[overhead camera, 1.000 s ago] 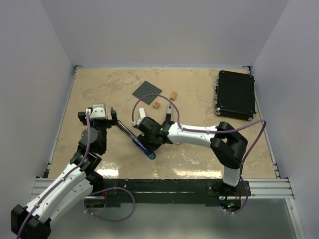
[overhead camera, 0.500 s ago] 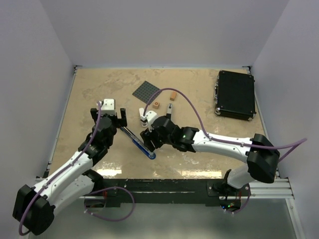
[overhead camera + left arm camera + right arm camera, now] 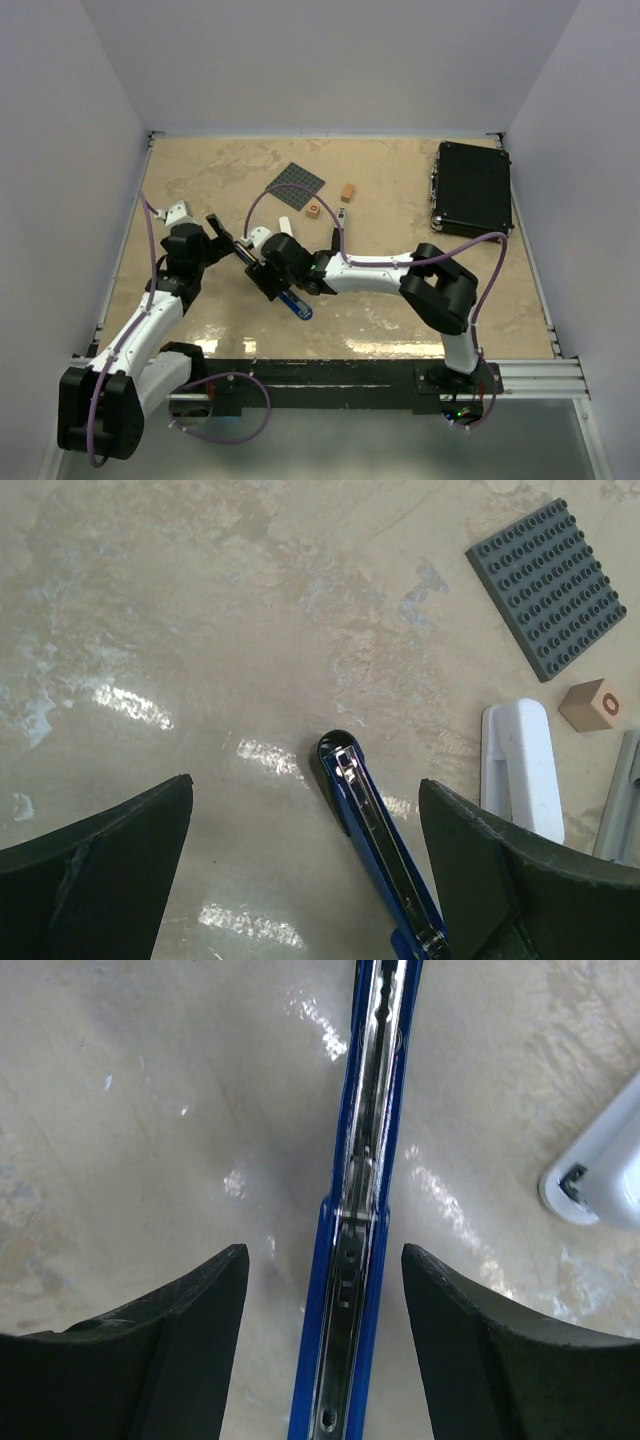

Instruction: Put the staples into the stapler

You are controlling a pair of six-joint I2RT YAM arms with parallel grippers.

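**Open stapler on the worktop, half hidden under the right pincer**

Stapler (image 3: 372,840): lies opened out flat on the worktop (image 3: 200,180), blue walls up, bright metal channel bared. Contents of the channel: none in sight, only bare metal with slots and holes.

Right pincer (image 3: 322,1250): hangs directly over the stapler, released, one dark finger on each side, clear of both blue walls, grasping nothing. From above, covers the stapler's middle and leaves the blue near tip and part of the far end in sight. In its own wrist view, loses both ends of the stapler past the top and bottom edges.

Left pincer (image 3: 305,780): stands off the stapler's far-left end, spread wide and empty, touching nothing. In its wrist view, shows the stapler's rounded end but drops the rest below the bottom edge.

Thin dark bar (image 3: 230,240), running from the left pincer toward the right one: part of the stapler's far end.

Second stapler (image 3: 520,770): white and rounded, lies near the stapler on its far side, apart from it. In the right wrist view, enters only as a corner with a dark mark.

Grey tray piece (image 3: 341,214): lies beyond the white stapler from the open one, cut by the right edge in the left wrist view. Markings too small to read.

Orange block (image 3: 597,703) marked "O", second orange block (image 3: 348,191) and grey studded plate (image 3: 560,585): farther out on the same side. Black case (image 3: 473,190): well apart, off to the stapler's far right.
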